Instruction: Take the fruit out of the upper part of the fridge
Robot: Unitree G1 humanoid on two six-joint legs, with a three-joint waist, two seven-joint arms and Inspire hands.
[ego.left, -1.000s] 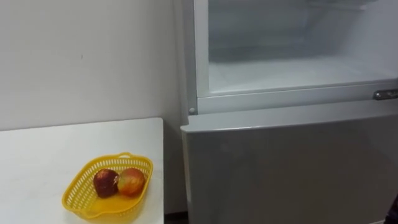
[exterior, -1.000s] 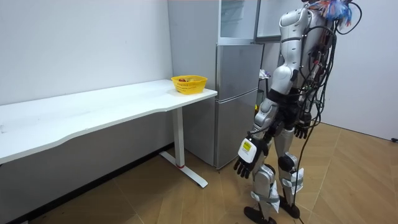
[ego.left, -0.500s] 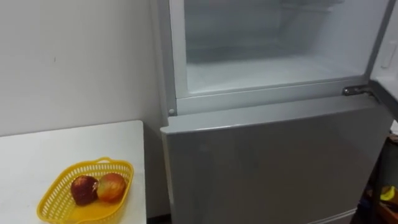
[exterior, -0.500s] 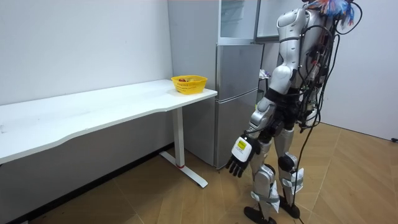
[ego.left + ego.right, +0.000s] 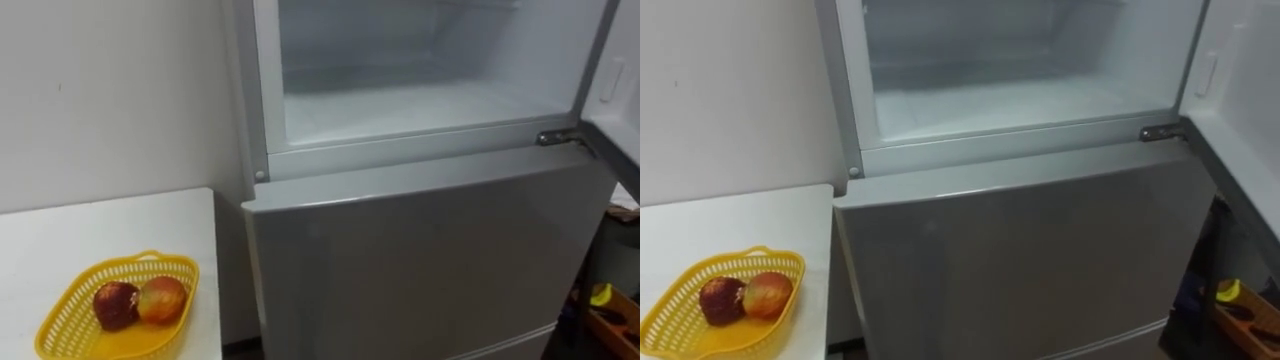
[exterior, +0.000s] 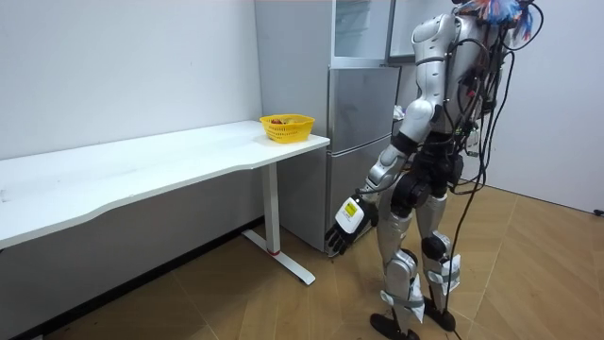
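Note:
The fridge's upper compartment (image 5: 420, 100) (image 5: 1020, 100) stands open, and its white shelf shows nothing on it. Its door (image 5: 1240, 90) hangs open at the right. Below it, the grey lower door (image 5: 420, 260) is closed. I stand facing the fridge (image 6: 363, 142) about a step away. My left hand (image 6: 347, 219) hangs low in front of the lower door with relaxed fingers, holding nothing. To the left, on the white table (image 5: 60, 240), a yellow basket (image 5: 70, 320) (image 5: 670, 310) holds two apples (image 5: 140, 300).
The table (image 6: 142, 170) runs along the wall at my left, its corner close to the fridge. Small objects, one of them yellow (image 5: 1230, 290), lie low at the right behind the open door. Wooden floor (image 6: 283, 302) lies around me.
The eye view has shifted, so fridge and basket sit further left in the picture. In the room view my left arm has swung forward toward the fridge and my body has turned slightly.

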